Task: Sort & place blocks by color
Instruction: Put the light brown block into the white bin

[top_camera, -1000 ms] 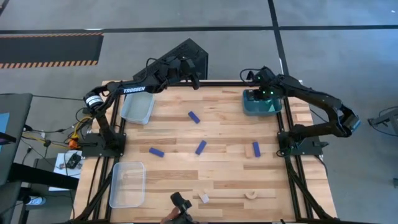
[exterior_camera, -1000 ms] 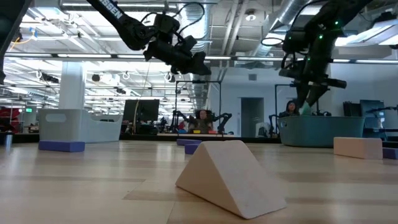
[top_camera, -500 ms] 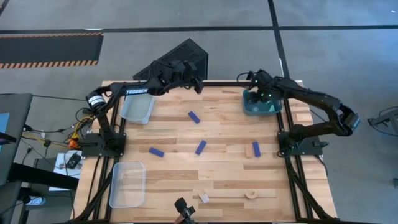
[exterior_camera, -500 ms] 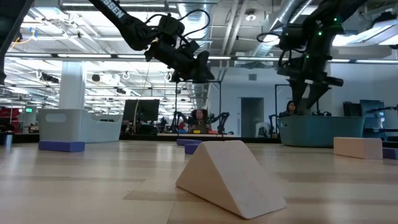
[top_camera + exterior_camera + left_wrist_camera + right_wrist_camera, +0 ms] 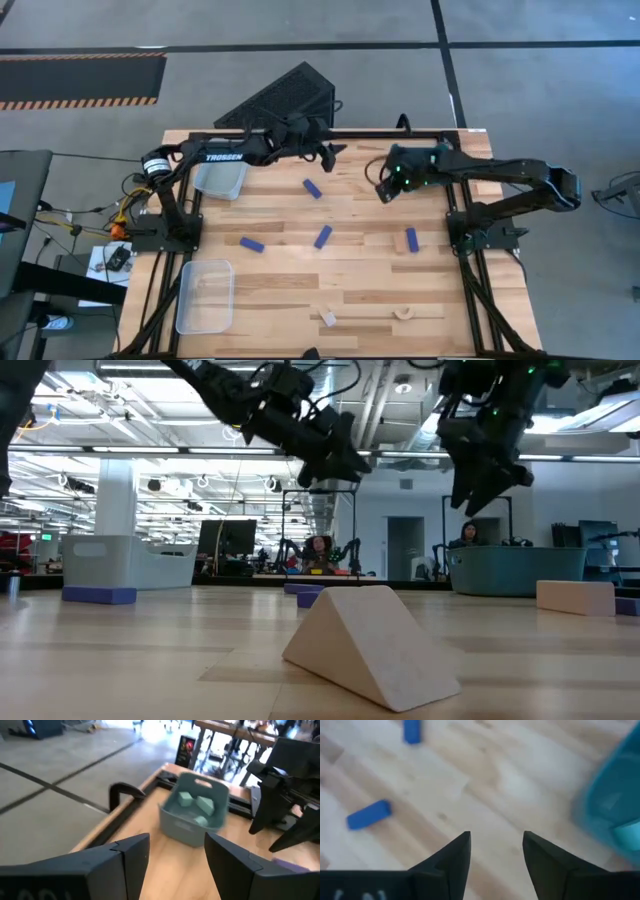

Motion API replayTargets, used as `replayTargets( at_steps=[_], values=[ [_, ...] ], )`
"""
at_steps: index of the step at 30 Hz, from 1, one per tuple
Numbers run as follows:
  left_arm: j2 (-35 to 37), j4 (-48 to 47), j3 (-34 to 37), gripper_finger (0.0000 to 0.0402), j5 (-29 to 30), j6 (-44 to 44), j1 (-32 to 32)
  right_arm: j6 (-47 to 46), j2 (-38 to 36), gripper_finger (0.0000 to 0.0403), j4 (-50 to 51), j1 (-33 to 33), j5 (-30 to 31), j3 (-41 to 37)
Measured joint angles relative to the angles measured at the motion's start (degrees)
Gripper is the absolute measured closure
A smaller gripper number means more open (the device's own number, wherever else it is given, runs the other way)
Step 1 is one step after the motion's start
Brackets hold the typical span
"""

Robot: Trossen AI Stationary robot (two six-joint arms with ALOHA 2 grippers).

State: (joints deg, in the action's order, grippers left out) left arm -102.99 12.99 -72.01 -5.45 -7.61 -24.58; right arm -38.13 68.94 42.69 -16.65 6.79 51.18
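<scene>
Teal bin partly covered in the high view by the right arm; in the left wrist view, seen whole, holding light cyan cubes. In the right wrist view, only a blurred corner of the bin, cut off at the frame edge.

Left tool: raised over the far part of the counter, fingers spread, nothing between them. Right tool: raised over bare wood just beside the teal bin, fingers likewise apart and empty.

Counter: light wooden planks, visible grain, dark metal frame.

Dark blue oblong bars, four, flat on the counter and well apart: one near the left tool, one mid-counter, one toward the left arm's side, one near the right arm's base.

Pale tan wood pieces along the near edge: small block, curved piece. In the low view, a wedge-shaped piece fills the foreground, smooth faces, sharp edges; a rectangular tan block farther off.

Clear plastic bins: one under the left arm, partly hidden; one near the front corner, contents hard to make out.
</scene>
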Motion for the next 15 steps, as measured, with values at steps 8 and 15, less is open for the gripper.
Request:
replayTargets(
  at_steps=[8, 15],
  values=[
    [0.3, -14.8, -7.8, 0.0245, 3.9, 4.4, 4.9, -7.8, 1.5, 0.0214, -0.8, 11.4, 6.4, 0.0],
    [1.8, -19.4, -9.3, 0.0291, 12.2, 7.3, 8.8, -16.3, 4.3, 0.0226, -4.7, 19.3, 11.3, 0.0]
  ],
)
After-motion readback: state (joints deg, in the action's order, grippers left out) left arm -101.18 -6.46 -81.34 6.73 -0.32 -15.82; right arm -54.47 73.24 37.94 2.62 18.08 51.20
